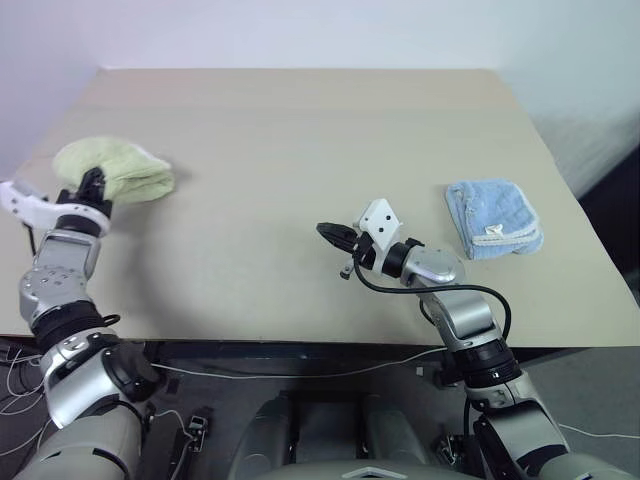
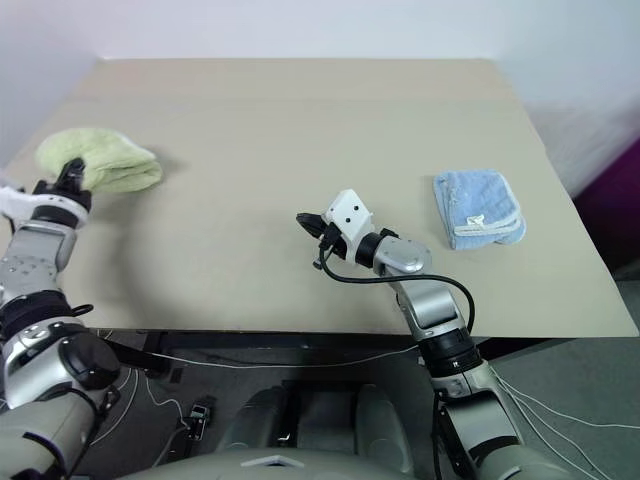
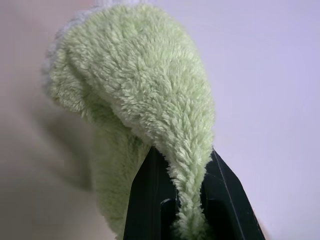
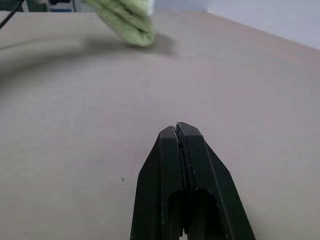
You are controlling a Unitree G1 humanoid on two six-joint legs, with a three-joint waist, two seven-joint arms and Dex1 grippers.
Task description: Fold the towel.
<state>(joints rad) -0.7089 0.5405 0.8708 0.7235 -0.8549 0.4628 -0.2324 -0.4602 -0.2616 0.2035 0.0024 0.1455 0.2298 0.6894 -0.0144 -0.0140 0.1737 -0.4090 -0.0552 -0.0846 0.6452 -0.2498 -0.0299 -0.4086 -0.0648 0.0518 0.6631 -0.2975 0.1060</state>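
Far left, towel: the light green towel [image 1: 112, 168] sits bunched and folded over near the table's left edge, one end lifted off the surface.
Left gripper: the left gripper [image 1: 93, 186] is right at the near end of the towel, its two black fingers [image 3: 150, 200] pinched onto a fold of green terry that runs down between them.
Table: the pale beige table [image 1: 300, 140] is bare wood tone between the towel and the centre.
Centre, right gripper: the right gripper [image 1: 330, 233] hovers over the middle of the table near the front edge, pointing left toward the towel; its jaws are pressed together with nothing between them.
Cable: a black cable [image 1: 385, 288] loops under the right wrist, hanging over the tabletop.
Right side, blue cloth: a small light blue cloth [image 1: 493, 218] lies folded flat, well apart from the right gripper and from the green towel, with a little white tag on its near edge.
In the way: open tabletop lies between the two grippers; the blue cloth is off to the side.
Count: one green towel, one blue cloth, two grippers, one table.
Backdrop: a plain pale wall [image 1: 300, 30] runs behind the table's far edge.
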